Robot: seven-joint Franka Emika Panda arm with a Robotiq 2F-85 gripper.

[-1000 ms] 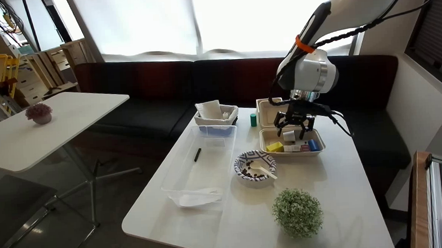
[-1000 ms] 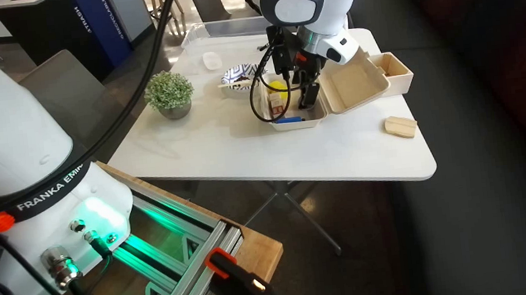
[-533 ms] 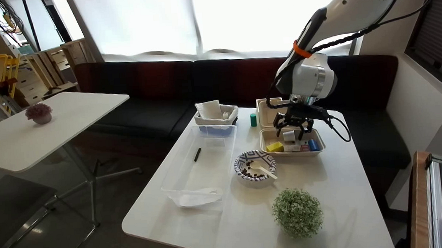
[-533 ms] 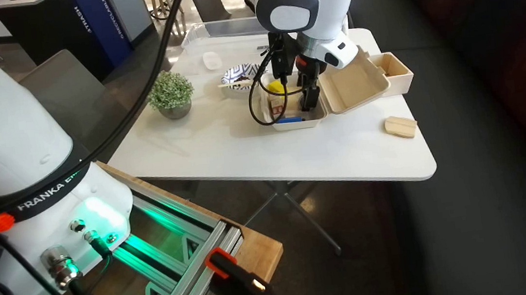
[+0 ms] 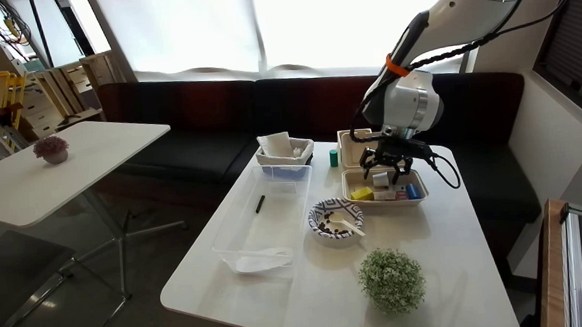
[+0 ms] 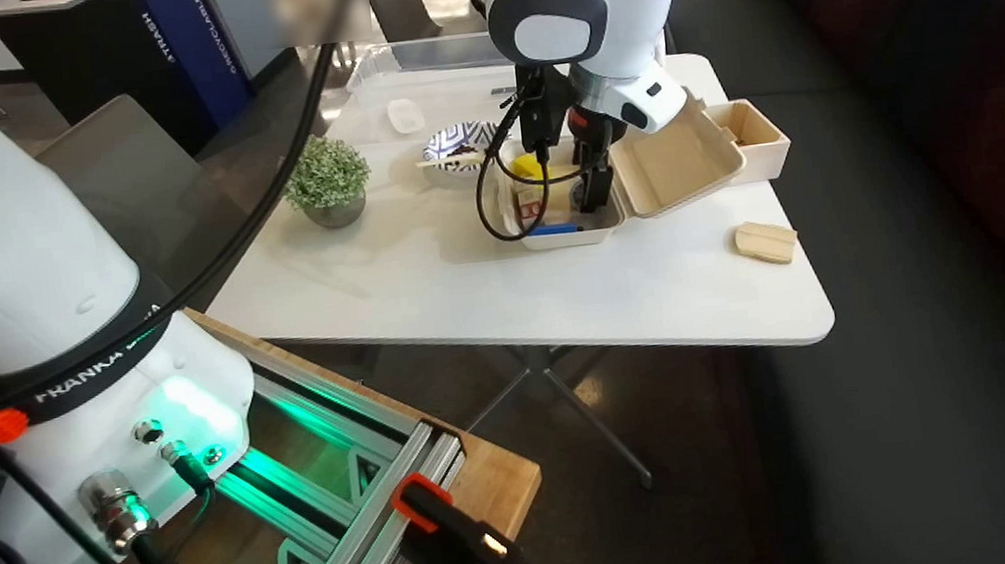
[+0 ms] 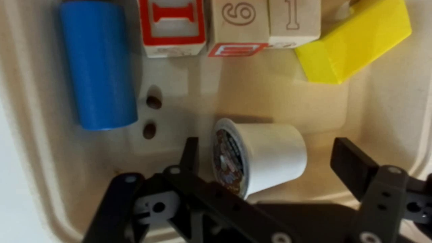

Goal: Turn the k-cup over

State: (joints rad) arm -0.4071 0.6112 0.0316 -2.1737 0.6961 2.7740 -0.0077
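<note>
White table point(image 5: 453, 254), dark bench point(image 5: 194, 144) alongside: a k-cup point(image 7: 270, 155) on its side

Lying in the tan container point(image 7: 398, 111), between the fingers point(image 7: 354, 165). In the wrist view, pointing lid-first to the left, toward the side of the blue cylinder point(image 7: 99, 67), with the printed lid point(image 7: 229, 158) showing obliquely and the white base point(image 7: 297, 152) to the right. Long axis: nearly level across that view, dipping slightly at the lid end, running from finger to finger. Gripper point(image 7: 269, 156): over the container in both exterior views, spread wider than the length of the k-cup; clear of it at both ends, with a gap showing beyond lid and base. Higher in the wrist view, apart from the k-cup: lettered blocks point(image 7: 239, 23) and a yellow block point(image 7: 354, 44).
</note>
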